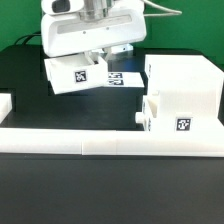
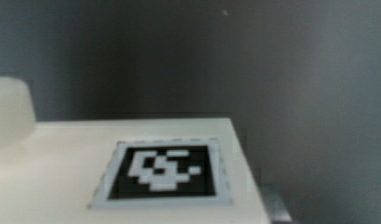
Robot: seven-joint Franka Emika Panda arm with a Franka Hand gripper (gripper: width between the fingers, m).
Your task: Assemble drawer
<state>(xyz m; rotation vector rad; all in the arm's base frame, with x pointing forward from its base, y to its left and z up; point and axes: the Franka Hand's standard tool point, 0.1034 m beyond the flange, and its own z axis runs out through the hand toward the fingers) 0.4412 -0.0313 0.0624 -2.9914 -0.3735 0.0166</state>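
Observation:
My gripper (image 1: 97, 52) hangs over the middle of the black table and is shut on a small white tray (image 1: 72, 72). The tray is tilted and lifted, and its tag faces the camera. The fingertips are hidden behind the hand and the tray. In the wrist view the tray's white face (image 2: 62, 160) with its square tag (image 2: 166, 170) fills the near part, and a rounded white part (image 2: 6, 110) shows beside it. The tall white housing (image 1: 185, 75) stands at the exterior view's right. A second tray (image 1: 175, 118) sits in its lower part, knob (image 1: 140, 118) pointing left.
The long low white border bar (image 1: 100, 140) runs along the table's front, with a short white piece (image 1: 5, 103) at the exterior view's left. The marker board (image 1: 120, 78) lies flat behind the held tray, between it and the housing.

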